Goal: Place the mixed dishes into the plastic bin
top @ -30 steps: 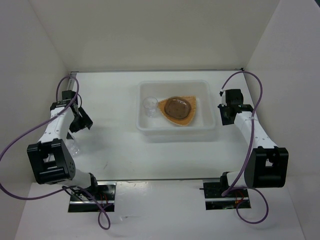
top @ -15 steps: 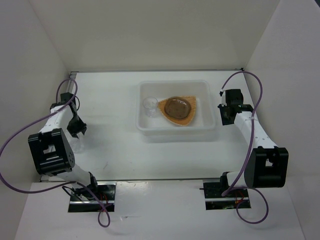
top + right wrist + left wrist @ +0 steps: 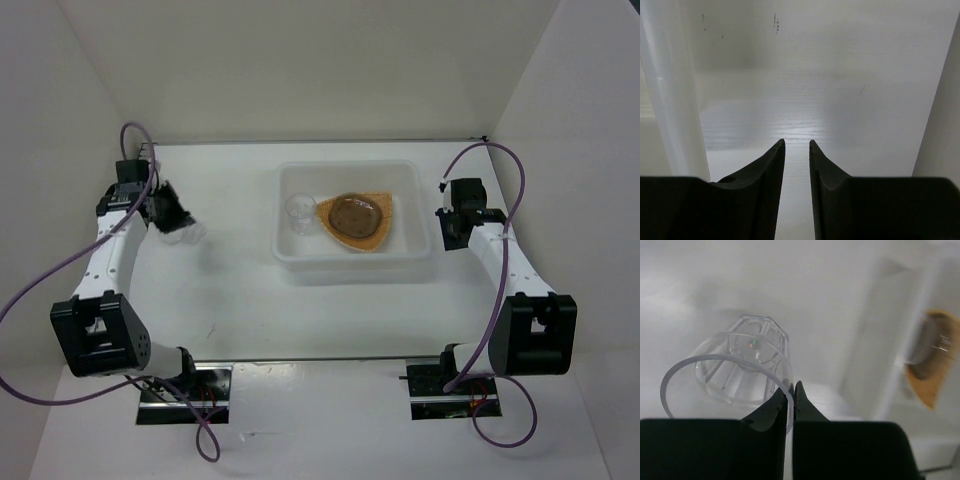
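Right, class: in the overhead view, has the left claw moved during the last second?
Yes. The left claw, shut on the clear glass cup, has shifted toward the back wall and is now level with the plastic bin's middle and slightly nearer it.

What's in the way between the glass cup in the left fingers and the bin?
Nothing visible. The left fingers pinch the cup by its rim, and only bare table lies between it and the bin's left wall. Inside, another cup sits by that wall.
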Action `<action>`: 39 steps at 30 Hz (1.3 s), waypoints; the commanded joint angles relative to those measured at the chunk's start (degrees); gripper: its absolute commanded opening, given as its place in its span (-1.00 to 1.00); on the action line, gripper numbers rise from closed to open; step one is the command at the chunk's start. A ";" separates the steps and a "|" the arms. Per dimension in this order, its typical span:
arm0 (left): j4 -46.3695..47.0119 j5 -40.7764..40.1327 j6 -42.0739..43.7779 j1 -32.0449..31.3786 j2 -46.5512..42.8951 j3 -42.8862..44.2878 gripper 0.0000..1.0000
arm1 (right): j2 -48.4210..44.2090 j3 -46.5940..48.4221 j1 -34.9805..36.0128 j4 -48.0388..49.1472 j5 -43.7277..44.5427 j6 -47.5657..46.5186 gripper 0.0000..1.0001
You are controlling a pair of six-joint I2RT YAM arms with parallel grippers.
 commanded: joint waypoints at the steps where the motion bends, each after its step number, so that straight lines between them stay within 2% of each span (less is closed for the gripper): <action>1: 12.27 19.84 1.22 -10.37 -1.47 10.13 -1.00 | 0.51 -0.52 0.49 1.84 0.44 0.08 -0.37; 4: 8.77 17.06 4.81 -18.13 2.31 18.57 -1.00 | 0.51 -0.52 0.49 1.84 0.44 0.08 -0.37; 6: 1.59 15.21 9.89 -25.60 9.07 27.42 -1.00 | 0.51 -0.52 0.49 1.84 0.44 0.08 -0.37; 7: -0.63 12.07 11.40 -28.15 13.88 29.74 -1.00 | 0.51 -0.52 0.49 1.84 0.44 0.08 -0.37; 11: -7.76 2.03 13.97 -39.14 22.18 36.00 -1.00 | -0.02 -0.52 0.49 1.84 0.44 0.08 -0.37; 17: -10.05 -5.35 13.44 -43.29 29.39 36.53 -1.00 | -0.55 -0.52 0.49 1.84 0.97 0.08 -0.37; 32: -9.44 -7.83 14.58 -46.28 38.01 38.47 -0.99 | -0.55 -0.52 0.49 1.84 1.49 0.08 -0.37; 35: -9.44 -8.97 14.58 -46.80 39.42 38.47 -0.86 | -0.55 -0.52 0.49 1.84 1.49 0.08 -0.37; 37: -9.44 -8.97 14.58 -46.81 39.42 39.08 -0.61 | -0.55 -0.52 0.49 1.84 1.49 0.08 -0.37; 38: -9.44 -8.97 14.58 -47.33 39.42 39.08 -0.43 | -0.55 -0.52 0.49 1.84 1.49 0.08 -0.37; 39: -9.44 -9.49 14.58 -47.34 39.42 39.61 -0.34 | -0.55 -0.52 0.49 1.84 1.49 0.08 -0.37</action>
